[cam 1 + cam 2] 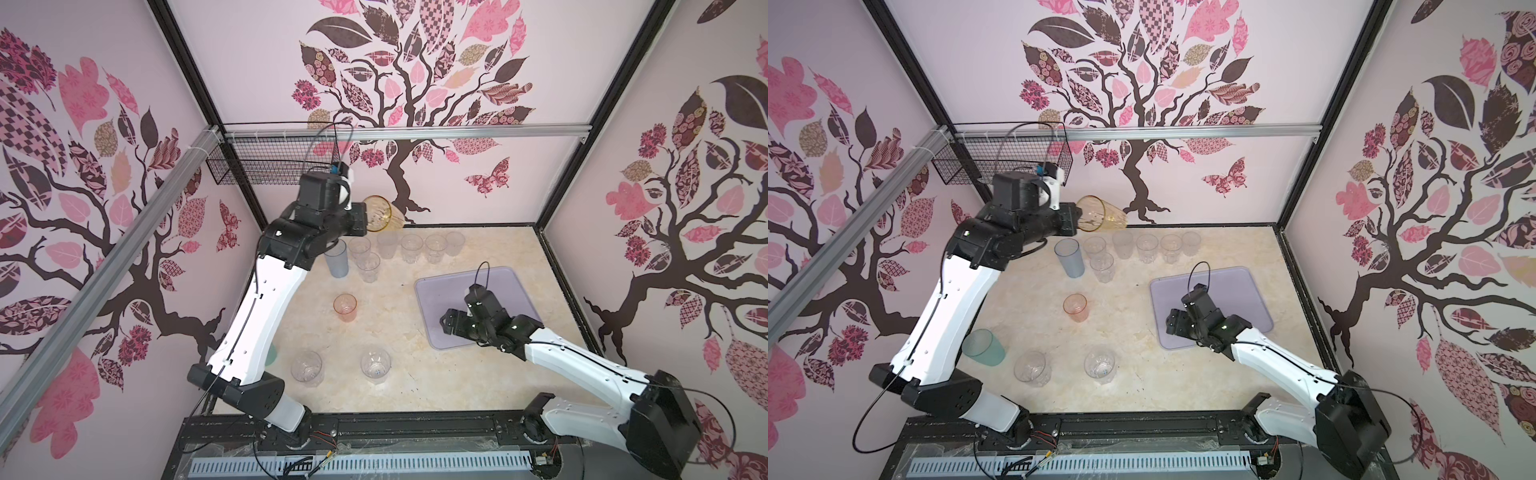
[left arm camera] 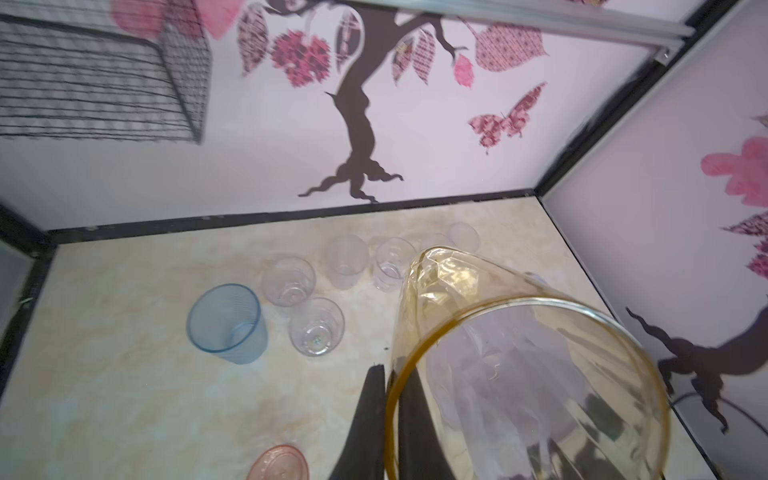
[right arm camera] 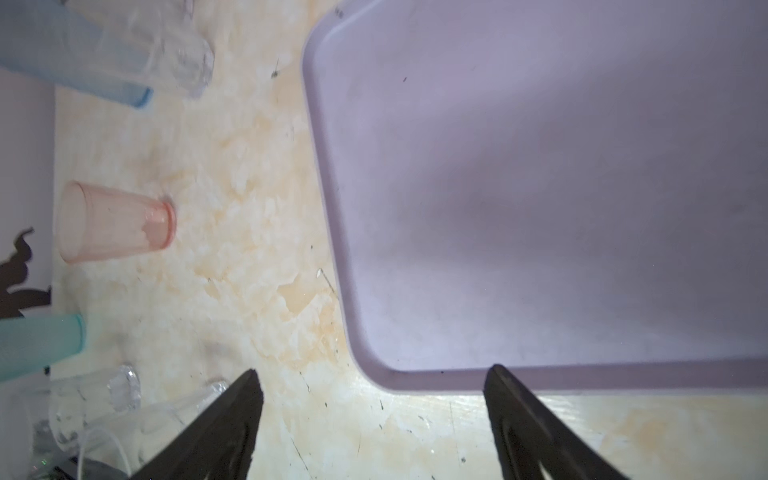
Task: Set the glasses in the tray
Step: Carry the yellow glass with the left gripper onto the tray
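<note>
Left tool (image 1: 360, 217) is clamped on the rim of the amber glass (image 1: 384, 214); the left wrist view shows one finger inside the wall, one outside; the glass hangs clear of the desk (image 1: 395, 374), tipped almost onto its side, mouth at the tool, base pointing rightward. Position: well apart from the tray (image 1: 511, 286), beyond the tray's far left corner, over the left end of the row of clear glasses (image 1: 415, 247); the tray holds no glass yet. Right tool (image 1: 445, 323) hovers over the tray's near left corner, jaws wide, empty. Judged from the room: the tray lies rightward and nearer the robot from the held glass; the long axis needs righting before release; the right arm is nearer the tray, but the left arm has the glass.
</note>
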Controlling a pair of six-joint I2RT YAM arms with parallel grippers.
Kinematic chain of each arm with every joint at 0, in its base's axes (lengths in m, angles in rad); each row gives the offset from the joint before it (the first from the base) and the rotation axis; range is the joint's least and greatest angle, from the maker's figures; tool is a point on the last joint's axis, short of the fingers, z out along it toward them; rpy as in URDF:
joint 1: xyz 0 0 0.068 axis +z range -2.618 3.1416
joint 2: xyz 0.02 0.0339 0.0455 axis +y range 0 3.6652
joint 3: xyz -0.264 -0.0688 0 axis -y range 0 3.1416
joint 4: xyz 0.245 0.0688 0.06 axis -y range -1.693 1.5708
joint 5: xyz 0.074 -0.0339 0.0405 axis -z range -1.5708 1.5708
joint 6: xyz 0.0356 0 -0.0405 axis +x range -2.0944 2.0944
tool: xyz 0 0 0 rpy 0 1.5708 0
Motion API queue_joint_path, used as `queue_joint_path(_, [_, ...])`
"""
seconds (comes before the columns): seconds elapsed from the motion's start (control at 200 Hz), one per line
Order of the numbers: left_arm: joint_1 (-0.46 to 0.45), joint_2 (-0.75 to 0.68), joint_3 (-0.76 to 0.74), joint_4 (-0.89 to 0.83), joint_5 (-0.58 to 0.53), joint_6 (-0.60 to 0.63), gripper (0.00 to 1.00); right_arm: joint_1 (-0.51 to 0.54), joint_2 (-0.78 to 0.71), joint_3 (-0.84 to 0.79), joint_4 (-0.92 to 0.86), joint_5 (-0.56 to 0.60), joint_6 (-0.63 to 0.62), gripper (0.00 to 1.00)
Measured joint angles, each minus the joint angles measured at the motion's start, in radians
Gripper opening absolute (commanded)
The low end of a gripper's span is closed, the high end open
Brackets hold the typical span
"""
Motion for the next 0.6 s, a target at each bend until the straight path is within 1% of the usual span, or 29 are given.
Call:
queue_joint_path(0.07, [-0.072,0.087,0.000,0.003,-0.004,-0.009,0.00,-0.067,-0.045,-0.005,-0.006,-0.001,0.002,0.88])
queue_joint_path(0.11, [-0.103,0.142,0.000,0.005,-0.006,-0.014,0.00,-0.087,-0.067,-0.005,-0.013,0.000,0.002,0.88])
queue_joint_path(0.2, [-0.162,0.287,0.000,0.002,-0.011,-0.015,0.00,-0.099,-0.097,-0.005,-0.027,0.000,0.001,0.88])
queue_joint_path(0.275, [-0.192,0.389,0.000,-0.005,-0.019,-0.013,0.00,-0.099,-0.098,-0.008,-0.037,-0.002,0.001,0.89])
queue_joint_path(0.39, [-0.206,0.492,0.000,-0.021,-0.040,-0.003,0.00,-0.099,-0.098,-0.040,-0.045,-0.003,0.001,0.89])
queue_joint_path(0.505, [-0.197,0.531,0.006,-0.021,-0.059,0.004,0.00,-0.099,-0.091,-0.076,-0.061,-0.007,-0.001,0.89])
queue_joint_path(0.6, [-0.187,0.578,0.070,-0.038,-0.059,0.008,0.00,-0.099,-0.076,-0.076,-0.068,-0.009,-0.007,0.89])
